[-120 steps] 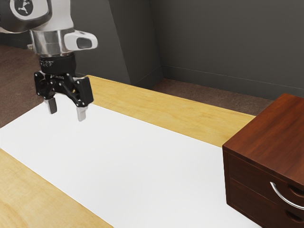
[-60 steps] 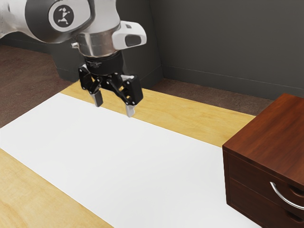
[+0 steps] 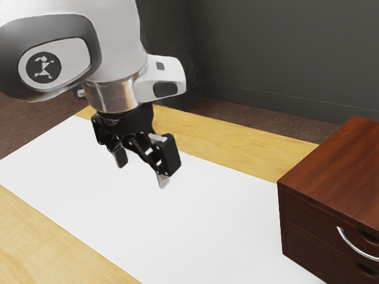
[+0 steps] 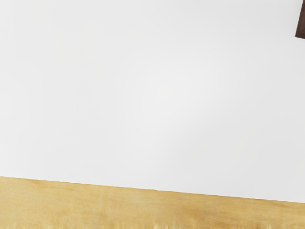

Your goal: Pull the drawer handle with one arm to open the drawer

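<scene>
Pincer (image 3: 141,171) spread; one drawer handle (image 3: 349,245).

The exterior camera stands raised at the side, looking down across the pale wooden bench (image 3: 237,142) and its flat white sheet (image 3: 207,219), with the dark reddish-brown wooden drawer cabinet (image 3: 337,171) at the exterior view's right. The wrist camera hangs close above, facing down; both share sheet (image 4: 143,95), bench strip (image 4: 143,210) and a cabinet sliver (image 4: 301,19).

The arm reaches down, its claw (image 3: 141,167) pointing downward with fingers spread, holding nothing.
</scene>
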